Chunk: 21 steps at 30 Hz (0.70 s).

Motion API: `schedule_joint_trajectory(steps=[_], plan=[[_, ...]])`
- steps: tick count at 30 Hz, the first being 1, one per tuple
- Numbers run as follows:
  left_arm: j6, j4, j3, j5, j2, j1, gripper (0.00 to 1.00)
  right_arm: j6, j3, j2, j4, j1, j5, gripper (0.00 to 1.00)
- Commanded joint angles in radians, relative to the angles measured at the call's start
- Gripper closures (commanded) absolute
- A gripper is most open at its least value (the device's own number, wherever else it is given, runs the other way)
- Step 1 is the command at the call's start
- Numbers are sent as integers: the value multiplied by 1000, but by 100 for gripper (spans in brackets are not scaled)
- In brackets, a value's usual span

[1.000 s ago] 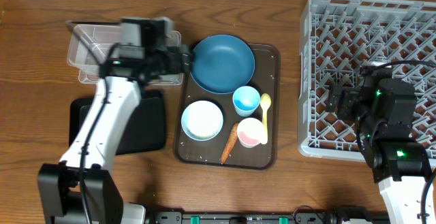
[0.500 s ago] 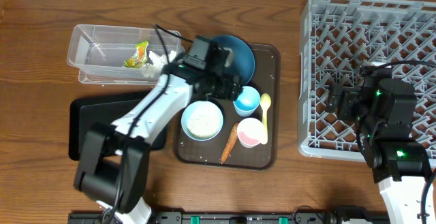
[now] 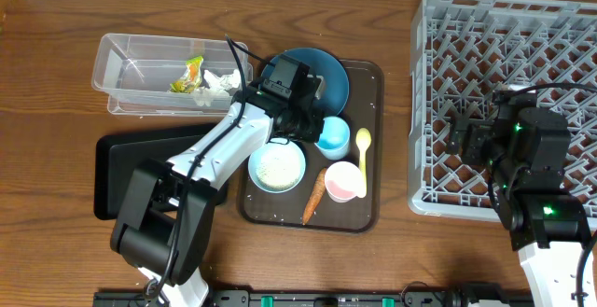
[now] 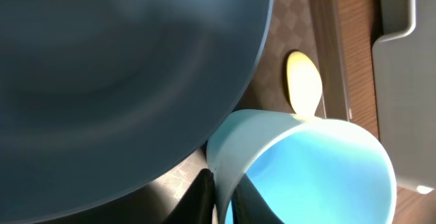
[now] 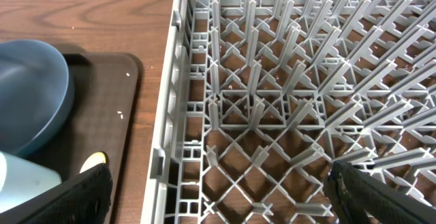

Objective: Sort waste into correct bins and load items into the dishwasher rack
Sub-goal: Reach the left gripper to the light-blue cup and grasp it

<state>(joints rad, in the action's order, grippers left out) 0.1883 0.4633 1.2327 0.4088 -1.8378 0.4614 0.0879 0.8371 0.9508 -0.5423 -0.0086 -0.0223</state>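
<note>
Overhead: clear tub (image 3: 117, 64) holds wrapper (image 3: 190, 74), tissue (image 3: 220, 83); left end effector (image 4: 223, 195) pinches light-blue cup (image 3: 338, 141) rim.

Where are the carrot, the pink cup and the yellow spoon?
carrot (image 3: 315, 195), overhead view, middle of its body.
pink cup (image 3: 341, 183), overhead view, inside the cup.
yellow spoon (image 3: 363, 160), overhead view, on its handle.

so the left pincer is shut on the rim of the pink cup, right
No, it is the light-blue cup that the left pincer is shut on, at the rim; the left wrist view shows it. The pink cup stands apart, untouched.
</note>
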Motion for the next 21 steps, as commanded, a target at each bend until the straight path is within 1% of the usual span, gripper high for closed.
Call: schedule_joint_trajectory(steps=[1,4,9,10,13,15,16,18,19,21], plan=[[13,-6,-2,-5,2,-1,94,12,20,0,0,5,-4,1],[17,-7,9,8,29,-10,94,12,20,0,0,5,-4,1],[42,-43,32,87,133,-61,94,24,20,3,5,0,-63,3],[59,-61,32,90,156,-75,94,41,20,6,12,-7,-79,1],[138,-123,32,110,210,-120,94,73,20,32,43,-33,-39,1],[177,-166,32,192,219,-150,94,72,20,67,83,-48,85,1],[195,-185,32,243,218,-163,94,66,20,90,111,-53,180,1],[219,-220,32,346,204,-184,93,19,20,140,171,-58,406,1],[223,-238,32,398,194,-192,93,-14,20,172,215,-57,550,1],[225,-265,32,491,174,-205,93,-47,20,222,278,-57,749,1]])
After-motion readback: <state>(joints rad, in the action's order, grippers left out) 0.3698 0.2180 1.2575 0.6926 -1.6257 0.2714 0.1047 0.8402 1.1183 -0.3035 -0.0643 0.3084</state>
